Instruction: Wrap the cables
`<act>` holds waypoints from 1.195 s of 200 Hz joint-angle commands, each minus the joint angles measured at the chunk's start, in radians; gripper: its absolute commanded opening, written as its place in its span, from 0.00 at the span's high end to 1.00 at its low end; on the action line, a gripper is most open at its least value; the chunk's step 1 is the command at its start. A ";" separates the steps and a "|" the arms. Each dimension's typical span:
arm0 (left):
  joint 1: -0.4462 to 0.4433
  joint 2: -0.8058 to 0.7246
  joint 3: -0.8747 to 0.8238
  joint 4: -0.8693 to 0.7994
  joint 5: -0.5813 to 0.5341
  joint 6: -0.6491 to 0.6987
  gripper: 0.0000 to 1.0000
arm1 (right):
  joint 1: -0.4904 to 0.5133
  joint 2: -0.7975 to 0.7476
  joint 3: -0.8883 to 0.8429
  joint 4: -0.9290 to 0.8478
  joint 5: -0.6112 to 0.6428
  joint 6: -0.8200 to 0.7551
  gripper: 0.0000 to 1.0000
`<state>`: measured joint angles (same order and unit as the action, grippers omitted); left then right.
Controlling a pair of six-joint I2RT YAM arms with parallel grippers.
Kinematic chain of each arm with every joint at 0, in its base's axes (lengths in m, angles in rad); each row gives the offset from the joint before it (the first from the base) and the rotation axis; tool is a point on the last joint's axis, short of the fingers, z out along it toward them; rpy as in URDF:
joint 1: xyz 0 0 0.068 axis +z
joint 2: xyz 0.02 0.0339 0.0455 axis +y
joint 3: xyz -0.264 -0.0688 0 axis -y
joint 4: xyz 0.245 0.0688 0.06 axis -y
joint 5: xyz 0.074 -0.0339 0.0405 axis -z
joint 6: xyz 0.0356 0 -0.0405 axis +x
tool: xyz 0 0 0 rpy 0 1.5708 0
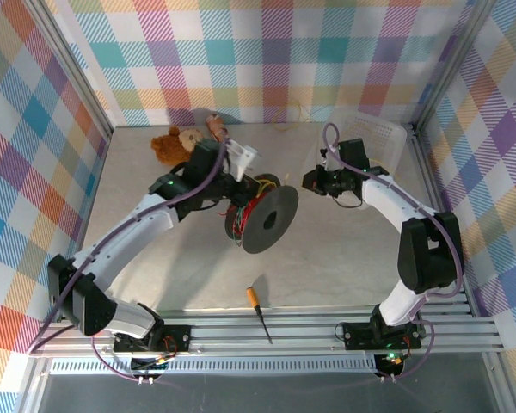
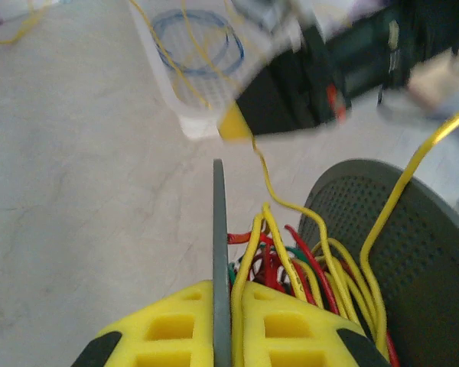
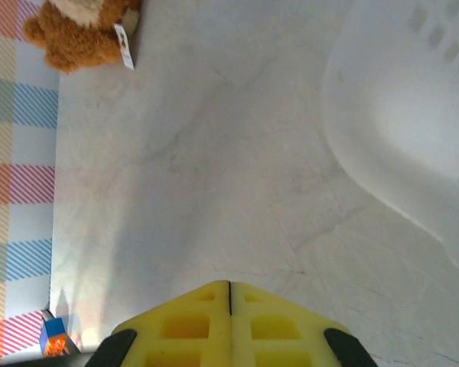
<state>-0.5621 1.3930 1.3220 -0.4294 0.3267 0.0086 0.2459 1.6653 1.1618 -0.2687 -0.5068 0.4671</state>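
- The left end effector [image 2: 222, 289] is clenched on the thin edge of one gray disc of a spool [image 1: 267, 219], which it holds above the middle of the pale surface [image 1: 181, 258]. The yellow finger pads [image 2: 168, 325] press against both faces of that disc.
- The cables [image 2: 350, 283] are thin yellow wires wound loosely around the spool's core, between its two gray discs. They are mixed in with red strands and a little green.
- One yellow strand leaves the bundle and rises to the right end effector [image 2: 234, 122], ending at its yellow tip. A second strand arcs off past the perforated far disc toward the upper right.
- The right end effector [image 3: 229, 286] has its fingers pressed together with no gap, apparently pinching that strand. In the overhead view it [image 1: 312, 181] sits just to the right of the spool.
- A white basket [image 1: 378, 131] stands at the far right corner, with a blue wire coil [image 2: 197, 42] lying inside it.
- A brown teddy bear [image 1: 174, 146] lies at the far left of the surface.
- A screwdriver [image 1: 258, 311] with an orange handle lies near the front edge, well apart from the spool.
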 commanded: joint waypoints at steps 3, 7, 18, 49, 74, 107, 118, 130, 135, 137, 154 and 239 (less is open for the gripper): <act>0.128 -0.095 -0.045 0.373 0.259 -0.360 1.00 | -0.005 -0.040 -0.101 0.185 0.017 -0.045 1.00; 0.149 -0.098 -0.058 0.410 0.267 -0.417 1.00 | -0.003 -0.050 -0.118 0.213 0.010 -0.040 1.00; 0.197 -0.090 -0.093 0.549 0.293 -0.568 1.00 | 0.007 -0.084 -0.172 0.285 -0.001 -0.030 1.00; 0.285 -0.026 -0.174 0.863 0.291 -0.968 1.00 | 0.070 -0.144 -0.287 0.474 0.010 -0.014 1.00; 0.308 0.039 -0.217 1.054 0.258 -1.190 1.00 | 0.137 -0.171 -0.363 0.595 0.085 -0.012 1.00; 0.321 0.088 -0.258 1.123 0.171 -1.316 1.00 | 0.203 -0.222 -0.492 0.800 0.166 0.005 1.00; 0.321 0.088 -0.270 1.103 0.130 -1.320 1.00 | 0.229 -0.241 -0.527 0.862 0.199 -0.001 1.00; 0.321 0.087 -0.285 1.092 0.085 -1.322 1.00 | 0.257 -0.255 -0.559 0.925 0.237 -0.003 1.00; 0.321 0.087 -0.293 1.088 0.068 -1.327 1.00 | 0.267 -0.258 -0.570 0.949 0.250 -0.002 1.00; 0.321 0.087 -0.295 1.089 0.061 -1.329 1.00 | 0.271 -0.259 -0.573 0.958 0.253 -0.001 1.00; 0.321 0.084 -0.321 1.076 0.011 -1.348 1.00 | 0.298 -0.260 -0.606 1.024 0.280 0.007 1.00; 0.277 0.031 -0.375 0.966 -0.149 -1.308 1.00 | 0.408 -0.193 -0.606 1.207 0.239 -0.004 1.00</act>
<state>-0.2966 1.4853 0.9257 0.3569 0.4267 -1.2335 0.5770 1.4277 0.5453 0.9035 -0.1333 0.4847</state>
